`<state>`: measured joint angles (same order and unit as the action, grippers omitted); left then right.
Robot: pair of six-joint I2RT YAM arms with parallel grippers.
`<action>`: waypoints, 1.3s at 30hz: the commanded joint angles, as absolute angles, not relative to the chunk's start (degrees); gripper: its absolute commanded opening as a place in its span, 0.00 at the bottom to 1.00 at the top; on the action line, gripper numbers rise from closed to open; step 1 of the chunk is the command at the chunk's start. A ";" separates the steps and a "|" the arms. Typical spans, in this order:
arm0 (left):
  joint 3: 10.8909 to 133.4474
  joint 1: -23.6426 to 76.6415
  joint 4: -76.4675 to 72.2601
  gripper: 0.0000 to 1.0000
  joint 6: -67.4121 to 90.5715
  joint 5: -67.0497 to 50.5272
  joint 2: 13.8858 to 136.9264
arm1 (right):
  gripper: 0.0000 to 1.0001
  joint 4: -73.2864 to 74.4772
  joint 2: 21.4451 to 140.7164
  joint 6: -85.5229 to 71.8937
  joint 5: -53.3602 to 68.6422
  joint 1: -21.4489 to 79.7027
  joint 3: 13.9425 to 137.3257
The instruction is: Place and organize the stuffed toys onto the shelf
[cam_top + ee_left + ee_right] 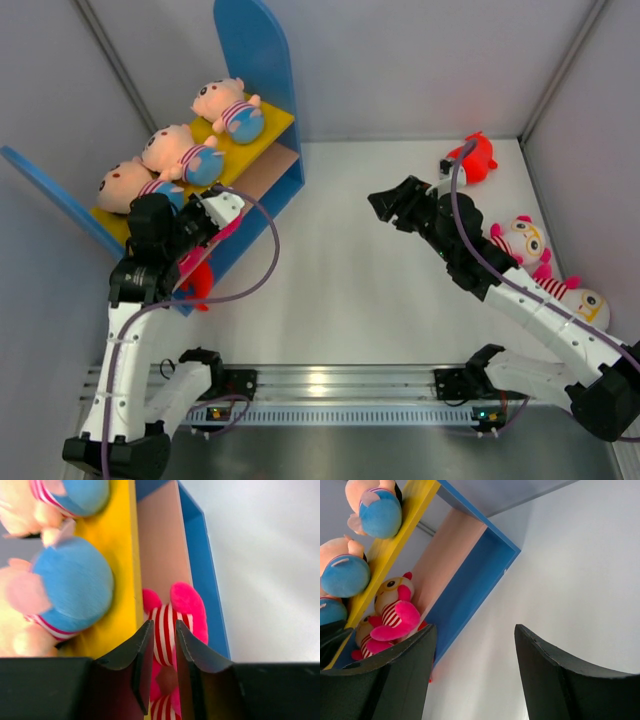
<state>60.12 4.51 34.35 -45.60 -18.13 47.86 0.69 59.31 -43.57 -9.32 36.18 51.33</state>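
Blue panels frame the shelf (255, 60) at far left, where three peach dolls (175, 150) lie in a row on the yellow board (278, 125). Beneath it, the left gripper (163, 624) reaches along the tan board (160, 545). Its jaws are nearly together on the striped torso of a pink-footed doll (186, 605), which lies crosswise on that board, feet pointing toward the shelf's open front. Mid-table, the right gripper (392, 207) hangs with jaws wide and nothing between them, pointing toward the shelf. The toys not yet shelved lie the other way: a red plush (478, 158) just right of it, then two white-faced dolls (520, 240) beside its forearm by the right wall. Only the right arm is near them, and it would likely have to turn back rightward to reach any.
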 commanded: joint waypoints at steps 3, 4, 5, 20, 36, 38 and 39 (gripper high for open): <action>66.09 4.57 38.22 0.21 -44.91 -29.00 49.39 | 0.64 -0.18 58.36 -42.63 -9.23 35.77 51.59; 65.92 4.92 38.32 0.19 -44.56 -27.96 49.57 | 0.64 -0.18 58.36 -42.71 -9.32 35.77 51.59; 65.66 6.23 39.02 0.13 -44.47 -23.69 50.70 | 0.64 -0.18 58.53 -42.71 -9.32 35.77 51.59; 66.89 27.42 44.65 0.00 -42.28 2.26 65.20 | 0.64 -0.44 61.70 -43.51 -9.49 35.77 51.50; 57.75 18.03 32.08 0.00 -42.36 8.80 66.97 | 0.65 -0.18 63.37 -42.63 -9.67 35.77 52.56; 57.48 15.75 32.17 0.00 -41.75 7.65 66.36 | 0.65 -0.18 62.93 -42.45 -9.76 35.77 52.56; 57.22 15.21 32.25 0.00 -41.57 6.69 65.92 | 0.65 -0.18 62.84 -42.28 -10.19 35.77 52.56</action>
<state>57.82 17.47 35.99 -42.46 9.13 67.99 0.93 63.40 -43.46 -9.43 36.18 51.33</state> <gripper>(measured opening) 0.012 0.645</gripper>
